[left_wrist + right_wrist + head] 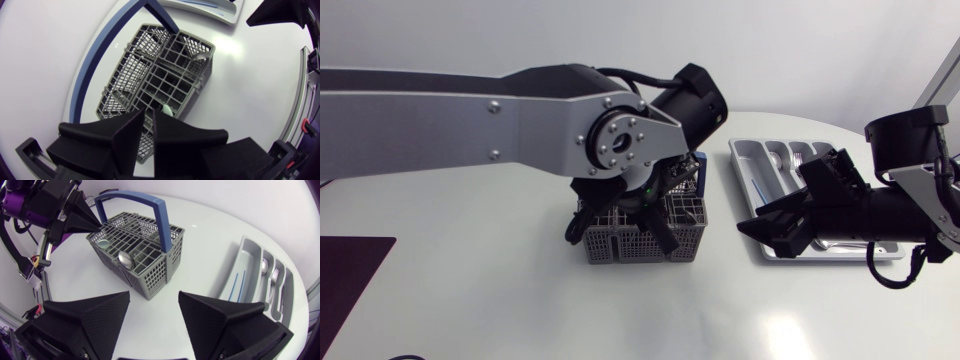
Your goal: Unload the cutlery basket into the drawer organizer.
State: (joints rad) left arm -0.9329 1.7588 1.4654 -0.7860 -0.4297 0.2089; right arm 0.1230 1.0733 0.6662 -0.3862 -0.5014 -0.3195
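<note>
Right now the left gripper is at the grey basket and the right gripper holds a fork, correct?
No: the right gripper is open and empty, as the right wrist view shows. The left gripper is at the grey basket.

Bright light; soft shadows; fisheye edges warped, perhaps blurred.

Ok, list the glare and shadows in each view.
Head view: the left arm covers part of the cutlery basket, with a faint shadow on the table at its foot. Left wrist view: a bright glare patch on the table beside the basket. Right wrist view: even light; the spoon in the basket glints.
</note>
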